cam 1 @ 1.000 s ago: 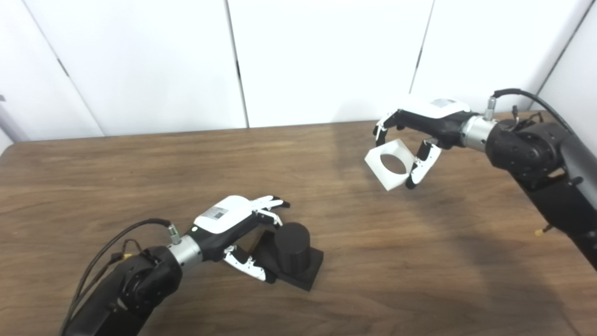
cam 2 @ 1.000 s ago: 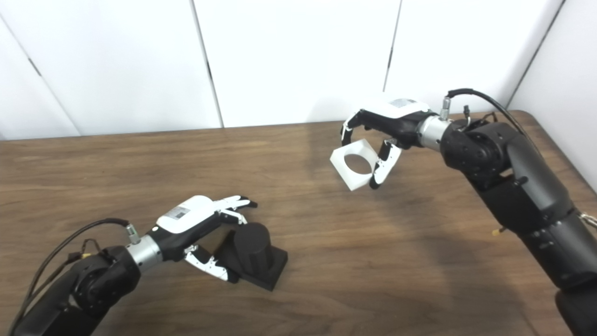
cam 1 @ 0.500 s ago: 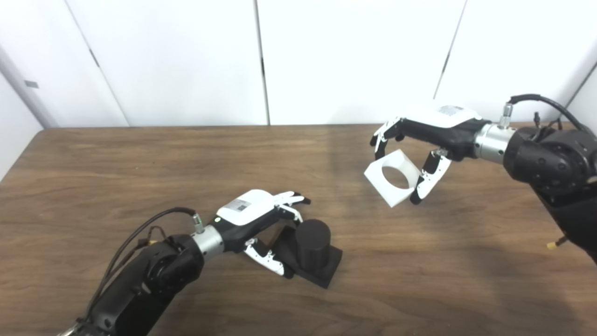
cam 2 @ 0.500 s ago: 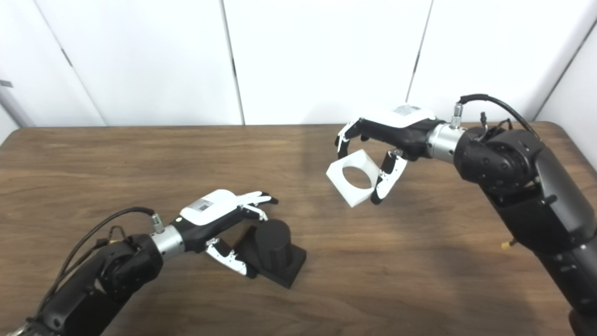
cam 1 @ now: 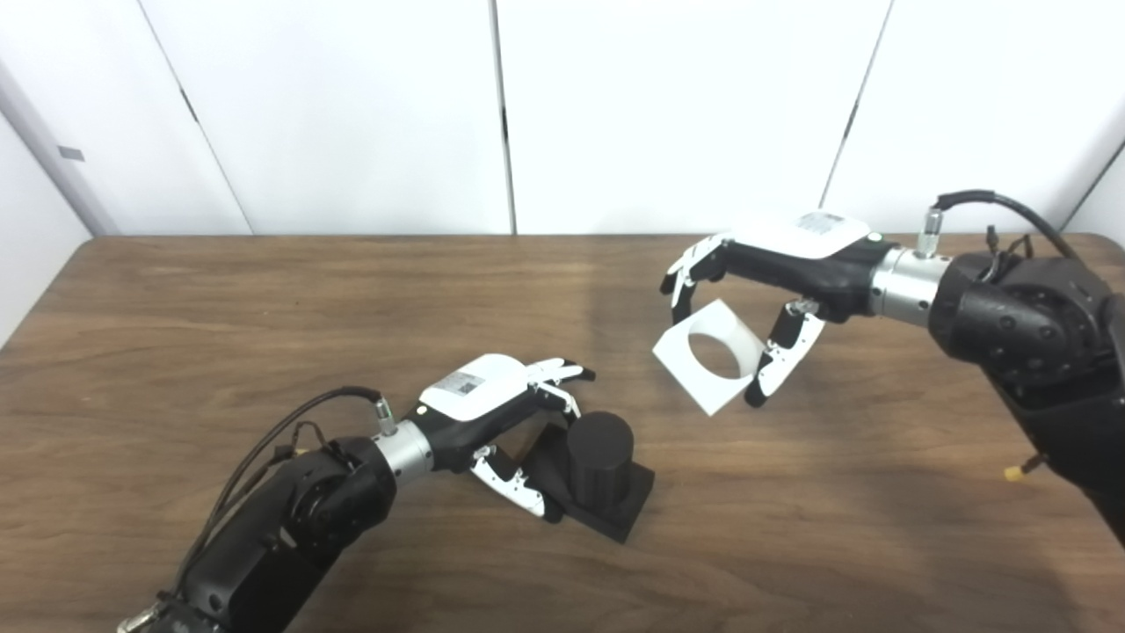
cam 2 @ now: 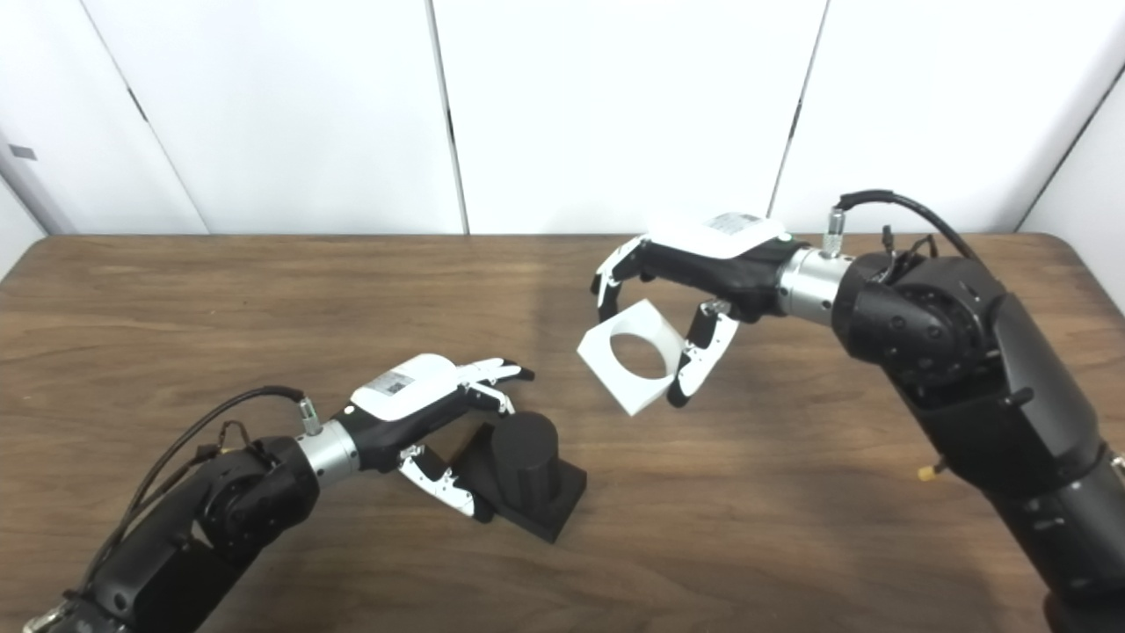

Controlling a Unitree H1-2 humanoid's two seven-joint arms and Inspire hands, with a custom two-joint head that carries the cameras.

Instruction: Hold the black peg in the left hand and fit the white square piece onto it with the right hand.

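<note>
While left robot hand (cam 1: 492,413) grips black peg (cam 1: 599,470) on desk (cam 1: 264,308), right robot hand (cam 1: 773,281) holds white square piece (cam 1: 707,356) aloft, well apart.

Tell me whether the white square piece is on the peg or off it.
Off. The white square piece hangs tilted in the right hand, clear of the black peg, whose top shows bare beside the left hand.

open table (cam 1: 264,290) between white square piece (cam 1: 714,359) and black peg (cam 1: 599,444): bare wood. peg top uncovered; left hand (cam 1: 492,413) flanks its left side. right hand (cam 1: 773,281) grips the piece, well apart from peg.
</note>
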